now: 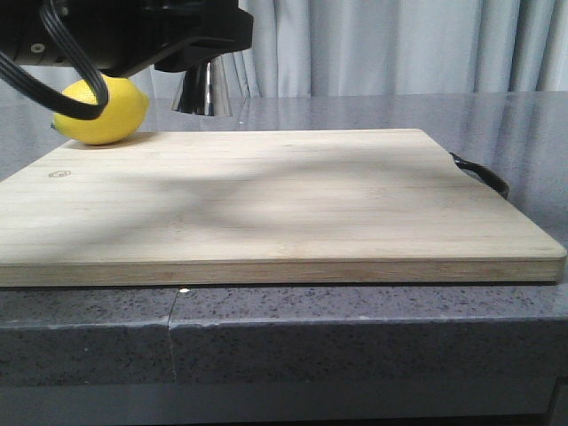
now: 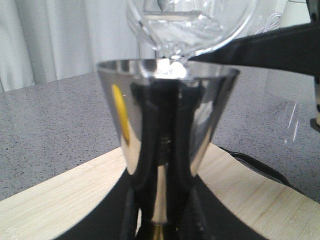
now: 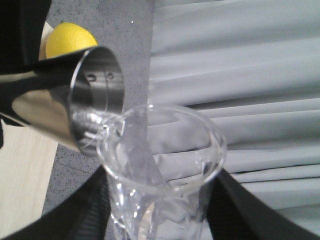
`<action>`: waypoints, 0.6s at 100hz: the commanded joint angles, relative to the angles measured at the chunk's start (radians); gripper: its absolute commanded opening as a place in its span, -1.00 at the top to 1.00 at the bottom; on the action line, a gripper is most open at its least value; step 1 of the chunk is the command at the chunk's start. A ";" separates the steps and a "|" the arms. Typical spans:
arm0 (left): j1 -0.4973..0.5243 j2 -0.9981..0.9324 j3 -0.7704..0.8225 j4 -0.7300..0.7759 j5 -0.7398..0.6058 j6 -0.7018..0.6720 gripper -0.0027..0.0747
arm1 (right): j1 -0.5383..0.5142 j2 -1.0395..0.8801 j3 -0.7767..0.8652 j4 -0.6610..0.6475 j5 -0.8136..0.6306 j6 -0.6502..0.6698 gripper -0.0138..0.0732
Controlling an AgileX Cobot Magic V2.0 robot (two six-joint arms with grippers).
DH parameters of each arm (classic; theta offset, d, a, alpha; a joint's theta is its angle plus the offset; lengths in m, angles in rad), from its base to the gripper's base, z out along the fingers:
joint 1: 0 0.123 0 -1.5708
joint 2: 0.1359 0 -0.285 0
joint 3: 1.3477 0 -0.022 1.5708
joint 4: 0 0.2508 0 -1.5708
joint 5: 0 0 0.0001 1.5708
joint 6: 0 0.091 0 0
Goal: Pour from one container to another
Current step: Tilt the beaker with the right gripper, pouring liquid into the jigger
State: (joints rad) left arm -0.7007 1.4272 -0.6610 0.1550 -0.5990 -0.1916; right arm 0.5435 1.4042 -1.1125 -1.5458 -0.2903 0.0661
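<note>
Jigger (image 2: 165,145) held tight in left pincer, beaker (image 3: 160,165) clamped in right pincer, tipped, lip over jigger's rim, no liquid seen running, beaker looks empty

Kitchen: stone counter (image 1: 355,337), cutting board (image 1: 266,204) (lemon (image 1: 102,111) too).

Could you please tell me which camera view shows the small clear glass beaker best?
The right wrist view: the small clear glass beaker fills it, tilted, its lip over the shiny steel jigger. The left wrist view shows only its tipped lower rim above the jigger's mouth. The front view does not show it.
</note>
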 commanded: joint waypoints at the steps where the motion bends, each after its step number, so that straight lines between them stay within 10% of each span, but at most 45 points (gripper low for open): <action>1: -0.006 -0.026 -0.028 -0.007 -0.085 -0.007 0.98 | 0.000 -0.038 -0.038 0.005 0.011 -0.003 0.05; 60: -0.006 -0.026 -0.028 -0.007 -0.085 -0.007 0.98 | 0.000 -0.038 -0.038 0.037 0.030 0.125 0.05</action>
State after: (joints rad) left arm -0.7007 1.4272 -0.6610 0.1556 -0.5990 -0.1916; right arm 0.5435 1.4042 -1.1125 -1.5405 -0.2815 0.1230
